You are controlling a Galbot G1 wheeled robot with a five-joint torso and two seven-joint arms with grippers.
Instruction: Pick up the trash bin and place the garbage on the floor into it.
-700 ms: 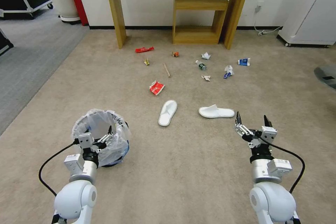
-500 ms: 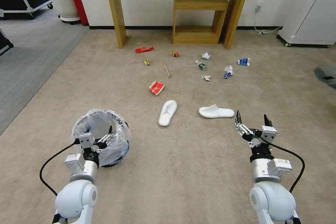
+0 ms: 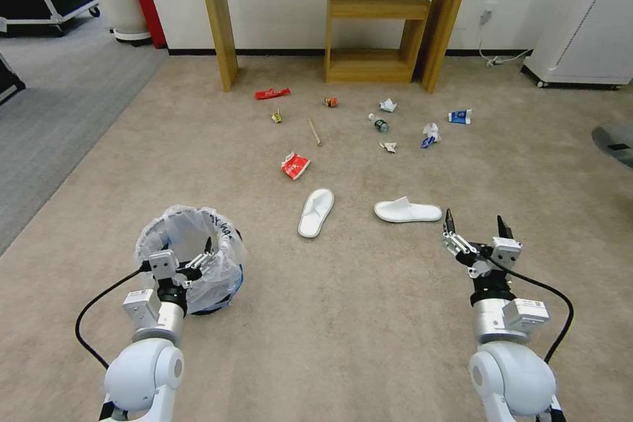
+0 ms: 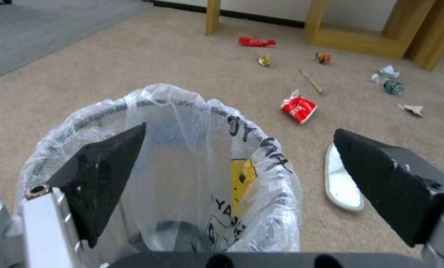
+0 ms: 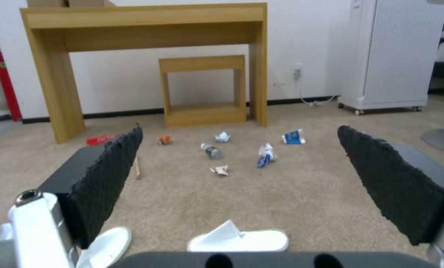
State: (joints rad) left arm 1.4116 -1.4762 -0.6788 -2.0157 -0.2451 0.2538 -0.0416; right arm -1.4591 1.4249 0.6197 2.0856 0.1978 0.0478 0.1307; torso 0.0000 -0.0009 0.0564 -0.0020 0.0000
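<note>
The trash bin [image 3: 191, 260] stands upright on the beige floor [image 3: 369, 316] at the robot's front left, its whitish bag liner folded over the rim. The left gripper [image 3: 188, 258] sits at the near rim with jaws released, both fingers above the bin; contact with the rim cannot be confirmed. The right gripper [image 3: 478, 229] hovers above the carpet at front right, jaws released and empty. The garbage lies scattered farther ahead, well apart from the bin: a red wrapper [image 3: 295, 165], a wooden stick [image 3: 314, 132], a small bottle [image 3: 378, 122], crumpled paper [image 3: 388, 105] and a blue-white packet [image 3: 460, 117]. Two white slippers [image 3: 316, 212] lie between litter and grippers.
</note>
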